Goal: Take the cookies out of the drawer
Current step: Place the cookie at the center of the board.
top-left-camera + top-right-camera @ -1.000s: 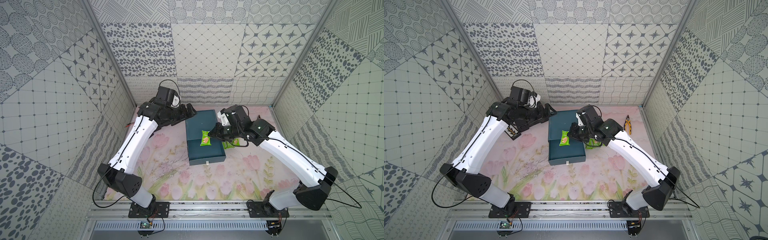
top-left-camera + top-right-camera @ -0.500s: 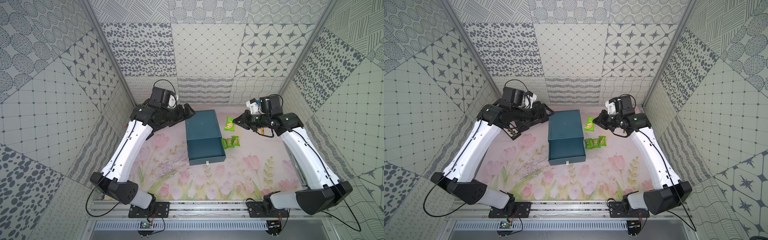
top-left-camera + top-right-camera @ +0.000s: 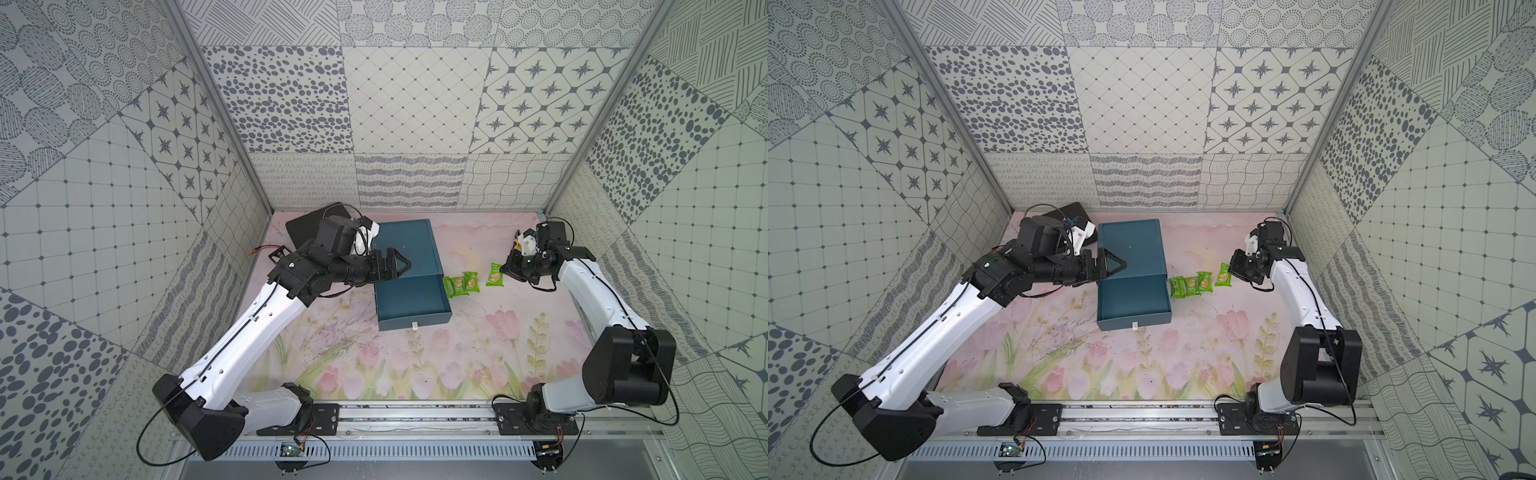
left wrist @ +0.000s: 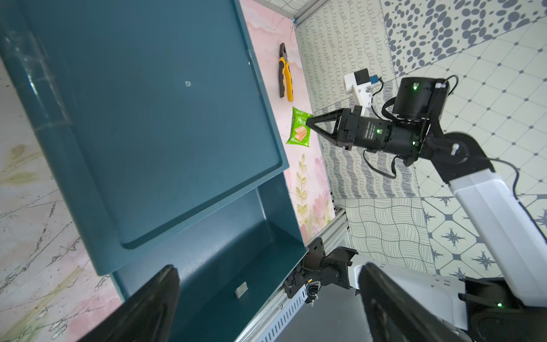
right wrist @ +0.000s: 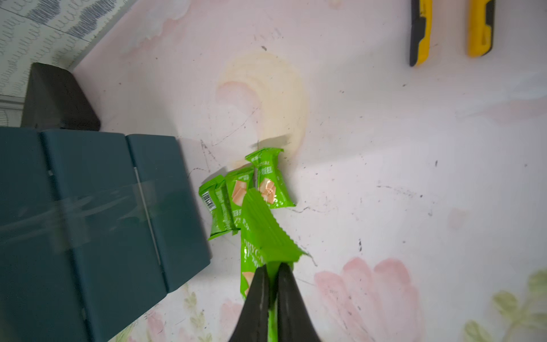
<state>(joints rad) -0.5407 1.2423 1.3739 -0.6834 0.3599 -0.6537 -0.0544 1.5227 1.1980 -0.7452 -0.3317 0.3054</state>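
Cookie packets (image 3: 460, 284), three green ones, were found lying on the surface (image 3: 415, 365) just beside the opened drawer (image 3: 411, 305), on its side toward the right edge. A fourth packet (image 5: 260, 234) was pinched at its end by the nearly shut right pincer (image 5: 273, 266), near them. The left pincer (image 4: 268, 272) was held wide open and empty above the drawer's case (image 3: 405, 245).

Left arm (image 3: 257, 328) and right arm (image 3: 594, 291): white shell links, black joint housings, black bases. Thin black cables (image 3: 138, 442) loop outside each. Left end effector (image 3: 405, 264), right end effector (image 4: 307, 121): black, triangular open-frame fingers (image 4: 325, 116). Small green indicator lights (image 4: 379, 130) on right wrist.
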